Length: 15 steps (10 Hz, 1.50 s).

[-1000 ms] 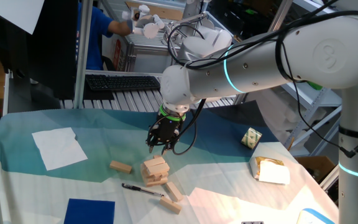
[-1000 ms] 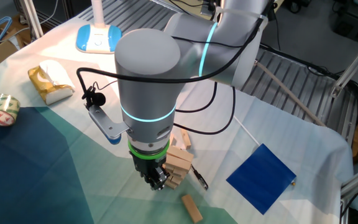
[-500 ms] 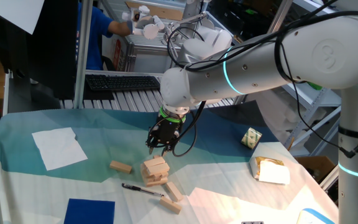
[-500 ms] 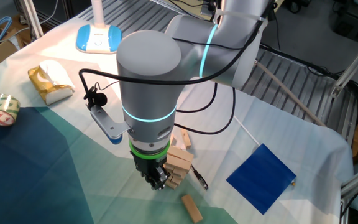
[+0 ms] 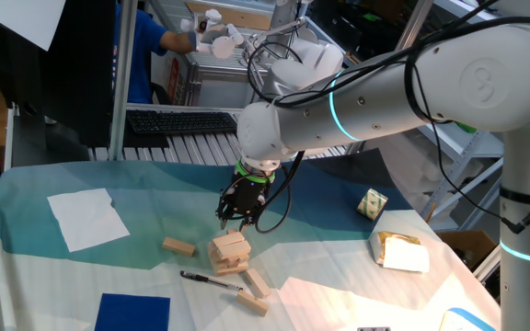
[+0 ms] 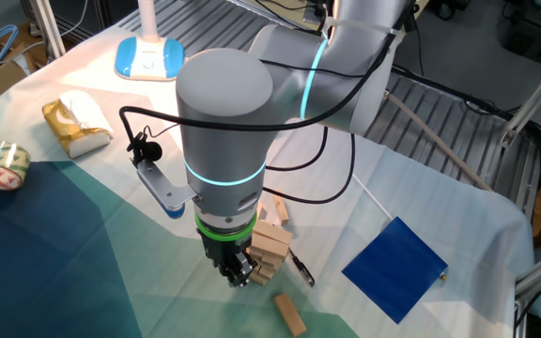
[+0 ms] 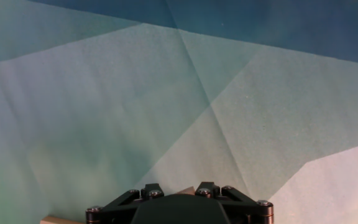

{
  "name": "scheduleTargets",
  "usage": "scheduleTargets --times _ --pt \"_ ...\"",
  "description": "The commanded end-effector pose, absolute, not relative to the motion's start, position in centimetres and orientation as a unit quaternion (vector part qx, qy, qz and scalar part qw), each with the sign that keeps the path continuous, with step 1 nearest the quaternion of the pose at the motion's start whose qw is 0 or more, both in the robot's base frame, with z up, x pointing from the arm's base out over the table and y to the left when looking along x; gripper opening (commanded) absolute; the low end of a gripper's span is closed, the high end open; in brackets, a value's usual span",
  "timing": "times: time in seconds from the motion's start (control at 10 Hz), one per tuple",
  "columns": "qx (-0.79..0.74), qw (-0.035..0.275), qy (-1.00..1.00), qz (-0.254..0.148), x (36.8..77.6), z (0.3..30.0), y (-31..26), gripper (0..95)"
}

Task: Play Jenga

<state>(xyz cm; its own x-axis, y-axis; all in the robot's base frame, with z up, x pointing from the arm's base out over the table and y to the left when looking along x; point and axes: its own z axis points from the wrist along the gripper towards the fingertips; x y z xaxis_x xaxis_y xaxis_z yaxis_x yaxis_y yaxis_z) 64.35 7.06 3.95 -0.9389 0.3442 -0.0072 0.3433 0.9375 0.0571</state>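
The Jenga stack is a short uneven pile of pale tan blocks in the middle of the cloth; it also shows in the other fixed view. Loose blocks lie to its left and in front of it. My gripper hangs just behind and slightly above the stack, pointing down; in the other fixed view its fingers are partly open beside the stack, with nothing held. The hand view shows only the gripper's linkage over cloth, with a tan sliver between the links.
A thin black pen lies in front of the stack. A blue square sits at the front left and a white sheet at the left. A wrapped packet and a small box are on the right. A tape roll lies near the cloth's edge.
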Motion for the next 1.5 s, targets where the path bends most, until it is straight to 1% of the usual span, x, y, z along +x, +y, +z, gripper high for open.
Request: scheduleTargets --times 0.1,0.9,1.0,1.5 --pt "0.174 0.009 0.984 0.027 64.33 3.84 7.05 38.0" --pt "0.170 0.011 0.985 0.027 64.10 3.07 6.94 38.0" --pt "0.167 0.012 0.986 0.026 64.10 3.07 6.93 19.0" --pt "0.158 0.012 0.987 0.020 64.12 3.04 6.90 19.0"
